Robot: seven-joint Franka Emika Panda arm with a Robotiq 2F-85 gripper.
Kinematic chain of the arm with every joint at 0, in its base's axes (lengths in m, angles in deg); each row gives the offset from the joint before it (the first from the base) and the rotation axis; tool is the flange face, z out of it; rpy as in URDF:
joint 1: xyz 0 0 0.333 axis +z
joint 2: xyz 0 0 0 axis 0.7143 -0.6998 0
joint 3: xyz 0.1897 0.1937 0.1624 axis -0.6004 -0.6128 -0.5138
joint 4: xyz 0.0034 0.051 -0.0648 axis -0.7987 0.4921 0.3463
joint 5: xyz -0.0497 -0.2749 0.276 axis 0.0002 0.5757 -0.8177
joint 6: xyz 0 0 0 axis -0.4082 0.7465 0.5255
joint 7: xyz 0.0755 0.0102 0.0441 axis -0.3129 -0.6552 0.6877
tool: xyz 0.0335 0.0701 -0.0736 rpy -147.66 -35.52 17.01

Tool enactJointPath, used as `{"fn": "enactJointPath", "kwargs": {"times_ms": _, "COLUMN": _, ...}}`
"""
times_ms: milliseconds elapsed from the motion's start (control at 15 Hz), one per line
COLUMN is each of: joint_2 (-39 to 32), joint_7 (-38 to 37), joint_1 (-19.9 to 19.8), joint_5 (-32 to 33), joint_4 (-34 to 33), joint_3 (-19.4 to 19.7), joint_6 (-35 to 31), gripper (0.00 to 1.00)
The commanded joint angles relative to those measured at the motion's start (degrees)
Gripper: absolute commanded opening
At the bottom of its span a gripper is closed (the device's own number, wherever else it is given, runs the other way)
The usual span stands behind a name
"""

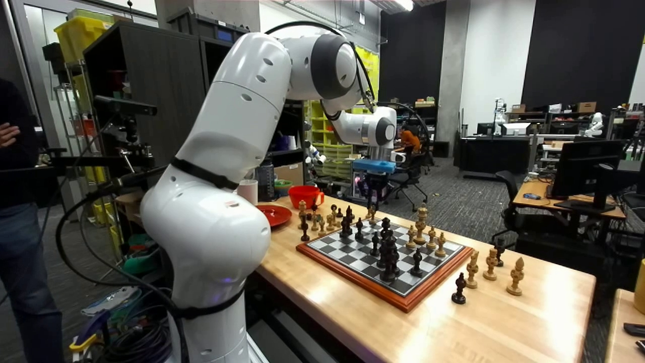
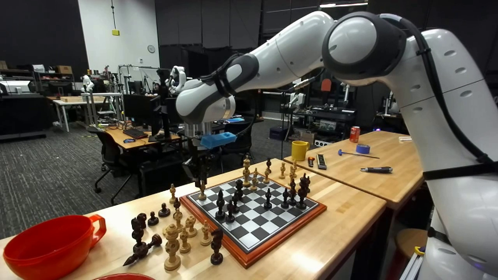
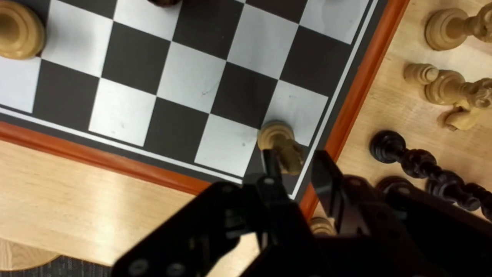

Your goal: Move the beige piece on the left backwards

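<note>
Currently, gripper [image 3: 295, 159] low over chessboard [image 2: 253, 216] corner by long edge of worktop [image 2: 342, 202] away from robot arm [image 1: 227, 106]. 2 fingers [image 3: 326, 175] part-way apart, nothing clamped: wrist view shows top of beige piece [image 3: 290, 156] between them, gap on 1 side, contact on other side cannot be told. Beige piece upright, base across line between dark corner square [image 3: 254, 163] and white square [image 3: 300, 107]. Red cup [image 2: 58, 256], red plate [image 1: 277, 216] toward 1 short edge; 3 beige pieces [image 1: 491, 264], 2 dark pieces [image 1: 459, 290] stand toward opposite short edge.
</note>
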Motion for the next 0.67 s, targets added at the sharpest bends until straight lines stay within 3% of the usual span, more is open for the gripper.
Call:
{"fn": "enactJointPath", "kwargs": {"times_ms": 0, "joint_2": 0.6, "joint_7": 0.9, "joint_1": 0.4, "joint_5": -0.8, "joint_4": -0.1, "joint_3": 0.1, "joint_6": 1.1, "gripper": 0.01}}
{"fn": "enactJointPath", "kwargs": {"times_ms": 600, "joint_2": 5.0, "joint_7": 0.3, "joint_1": 0.7, "joint_5": -0.4, "joint_4": 2.6, "joint_3": 0.2, "joint_6": 4.2, "gripper": 0.03}}
